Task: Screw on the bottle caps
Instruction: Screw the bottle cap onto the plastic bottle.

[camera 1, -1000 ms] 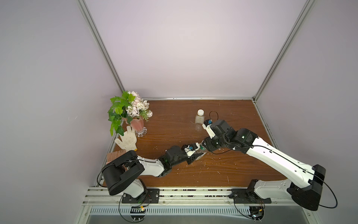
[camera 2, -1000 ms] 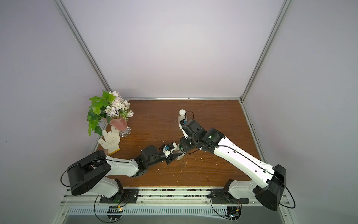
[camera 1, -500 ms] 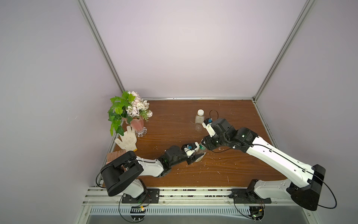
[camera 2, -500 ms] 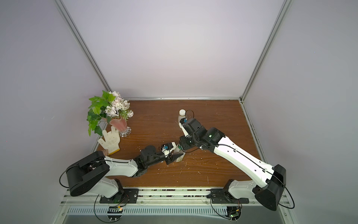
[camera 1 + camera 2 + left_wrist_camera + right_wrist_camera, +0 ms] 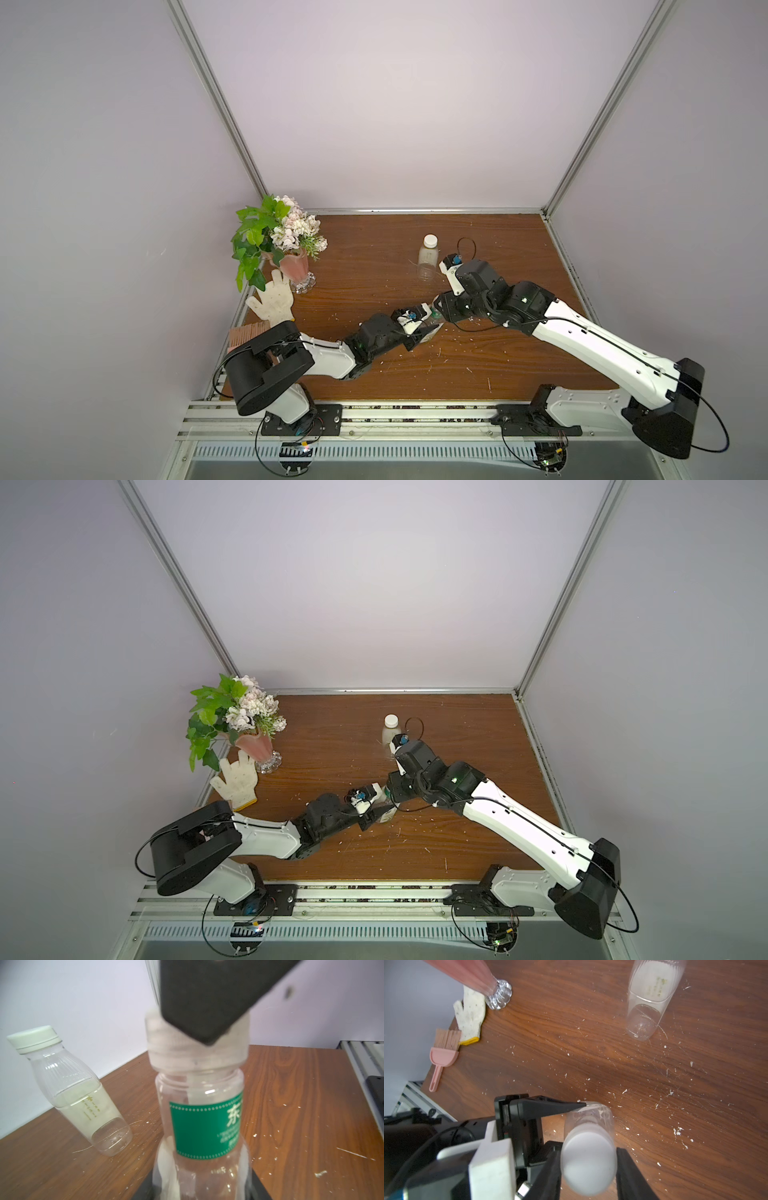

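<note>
Neither arm has visibly shifted since a second ago. Two bottles, two caps: left tool (image 5: 430,326) grasps the labelled bottle (image 5: 199,1126), and right tool (image 5: 588,1150) clenches its cap (image 5: 587,1169). Plain bottle (image 5: 428,259) stands apart on the counter (image 5: 498,249), wearing the second cap (image 5: 430,240).

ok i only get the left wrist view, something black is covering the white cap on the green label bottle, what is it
observer: That is the right tool. Its two black fingers are shut on the round white plastic cap, one on each side.
operator: and is my left tool really on the clear plastic bottle with the green label
observer: The right wrist view shows one of its black fingers touching the bottle's side below the cap.
</note>
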`<act>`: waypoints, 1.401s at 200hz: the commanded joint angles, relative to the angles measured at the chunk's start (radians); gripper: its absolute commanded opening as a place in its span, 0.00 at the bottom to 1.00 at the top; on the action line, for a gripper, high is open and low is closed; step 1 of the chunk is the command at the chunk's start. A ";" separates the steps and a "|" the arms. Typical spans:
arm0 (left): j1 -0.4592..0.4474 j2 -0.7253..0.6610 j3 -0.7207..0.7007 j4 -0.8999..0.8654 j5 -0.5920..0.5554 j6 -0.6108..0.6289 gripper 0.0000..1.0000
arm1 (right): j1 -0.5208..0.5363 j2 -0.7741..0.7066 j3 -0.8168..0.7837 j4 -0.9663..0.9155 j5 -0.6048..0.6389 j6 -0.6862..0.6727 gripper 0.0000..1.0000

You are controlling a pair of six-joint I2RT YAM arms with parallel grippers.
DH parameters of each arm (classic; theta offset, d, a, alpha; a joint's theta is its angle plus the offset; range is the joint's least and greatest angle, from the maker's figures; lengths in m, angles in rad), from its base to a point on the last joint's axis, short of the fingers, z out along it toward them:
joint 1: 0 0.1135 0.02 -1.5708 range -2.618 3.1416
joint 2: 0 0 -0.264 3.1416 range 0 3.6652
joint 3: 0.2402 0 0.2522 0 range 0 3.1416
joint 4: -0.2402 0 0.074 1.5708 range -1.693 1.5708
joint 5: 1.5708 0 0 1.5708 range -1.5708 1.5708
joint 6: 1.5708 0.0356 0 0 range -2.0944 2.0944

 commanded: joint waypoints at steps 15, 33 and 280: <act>-0.030 -0.015 0.031 0.090 -0.181 0.044 0.36 | 0.000 0.002 -0.044 0.094 0.020 0.202 0.01; -0.029 -0.012 0.030 0.089 -0.173 0.037 0.36 | 0.000 0.013 -0.028 0.090 0.009 0.196 0.01; 0.072 -0.068 -0.068 0.159 0.445 -0.128 0.38 | -0.009 -0.098 0.080 -0.148 -0.305 -0.543 0.58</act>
